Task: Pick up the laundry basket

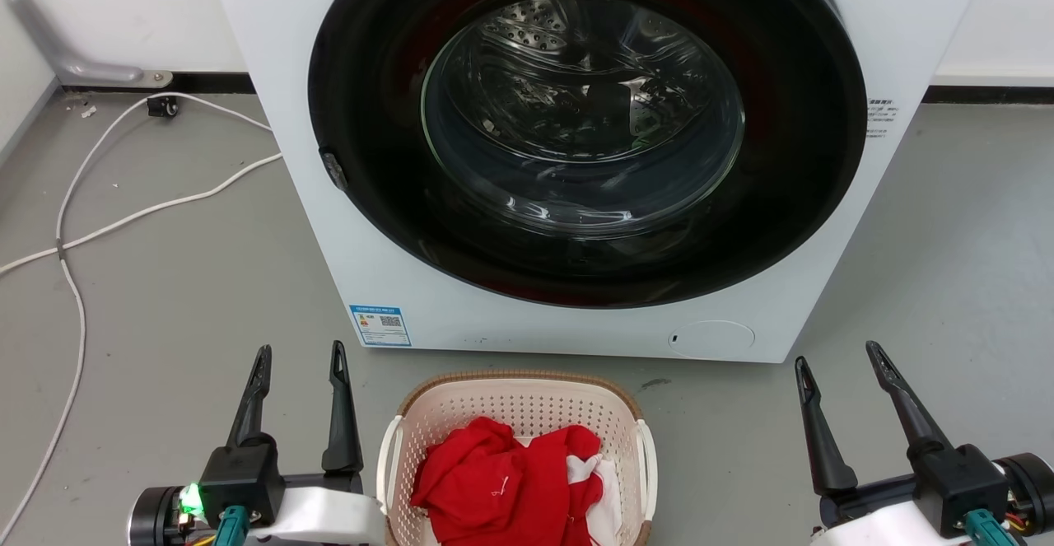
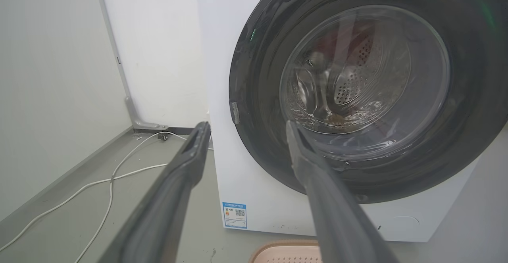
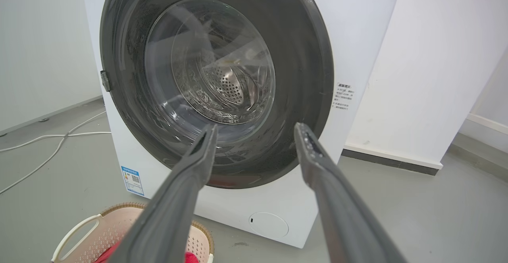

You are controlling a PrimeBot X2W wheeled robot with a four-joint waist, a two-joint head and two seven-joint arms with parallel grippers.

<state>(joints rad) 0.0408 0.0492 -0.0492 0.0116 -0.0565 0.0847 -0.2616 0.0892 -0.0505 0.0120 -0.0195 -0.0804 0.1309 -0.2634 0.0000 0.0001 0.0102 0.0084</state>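
Note:
The laundry basket (image 1: 527,402) is small and cream with perforated walls, a brown woven-look rim and white side handles. It stands on the grey floor at the bottom middle of the head view, just in front of the washing machine, with red and white cloth (image 1: 510,484) inside. My left gripper (image 1: 298,361) is open, to the basket's left, holding nothing. On the basket's right my right gripper (image 1: 838,361) is open and empty too. Both sit apart from the basket. The basket's rim (image 2: 285,251) peeks in at the bottom of the left wrist view, and the basket (image 3: 103,231) shows at the lower left of the right wrist view.
A white washing machine (image 1: 412,299) with a shut round dark glass door (image 1: 585,126) stands right behind the basket. White cables (image 1: 123,217) trail over the floor on the left. White walls close the back; a white pillar (image 3: 428,76) stands right of the machine.

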